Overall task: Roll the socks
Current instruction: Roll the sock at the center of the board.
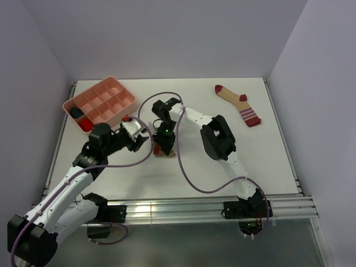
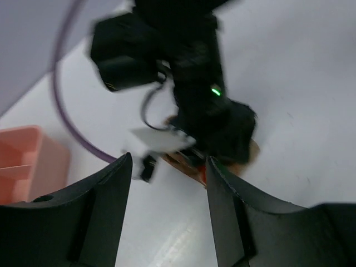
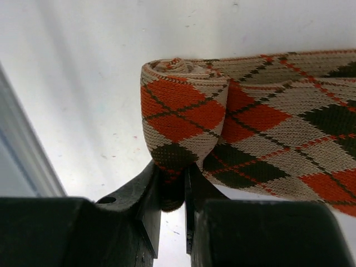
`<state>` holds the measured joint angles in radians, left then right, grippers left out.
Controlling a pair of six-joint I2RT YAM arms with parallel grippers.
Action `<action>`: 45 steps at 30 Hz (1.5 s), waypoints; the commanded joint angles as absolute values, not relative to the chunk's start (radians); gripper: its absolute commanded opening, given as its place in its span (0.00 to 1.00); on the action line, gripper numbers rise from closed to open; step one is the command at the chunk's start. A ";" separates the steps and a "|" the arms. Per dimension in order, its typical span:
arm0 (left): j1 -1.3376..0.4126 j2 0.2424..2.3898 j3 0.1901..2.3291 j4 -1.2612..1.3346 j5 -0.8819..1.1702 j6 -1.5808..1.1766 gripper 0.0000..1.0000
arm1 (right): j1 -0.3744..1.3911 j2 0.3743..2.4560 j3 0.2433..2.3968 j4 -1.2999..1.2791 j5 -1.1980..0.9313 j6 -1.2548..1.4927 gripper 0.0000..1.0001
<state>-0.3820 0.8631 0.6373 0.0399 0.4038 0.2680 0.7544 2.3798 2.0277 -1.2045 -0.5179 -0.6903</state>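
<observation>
Right gripper: closed on the argyle sock. We see both fingers pinching the near edge of its rolled end, with cloth filling the narrow gap between them.
Roll: a tight coil directly ahead of the fingertips. Its spiral core shows at the far end, so we read the coil's axis as running straight away from the gripper.
Key relation: the unrolled length leaves the coil sideways, to the right in the right wrist view. It lies flat on the table, and its far end is out of frame.
Next move (our judgement): the coil has to travel along that flat length, across the line of the fingers. The wrist therefore has to turn or re-grip rather than push forward.
Left gripper: jaws apart and empty. It points at the sock from above and beside it, on the side toward the tray.
Nearer arm: the right arm holds the sock, and the left is too high to pin the cloth.
Right arm pose: it reaches from its base across to the middle of the table, elbow raised, wrist bent steeply down.
Left arm pose: it extends forward, well above the table, with the wrist roughly level.
Striped sock: flat and unrolled at the far right of the table, well apart from both grippers.
Progress (our judgement): the first sock is partly rolled and the second is not yet started.
</observation>
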 commanded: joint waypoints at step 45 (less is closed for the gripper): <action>-0.831 1.489 0.660 0.020 0.133 0.589 0.39 | 0.709 2.572 2.048 -1.388 -0.603 -0.741 0.00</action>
<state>-0.8246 1.4593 0.6308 0.0429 0.1066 0.5861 0.6956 2.5034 2.1033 -1.4048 -0.7593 -0.7055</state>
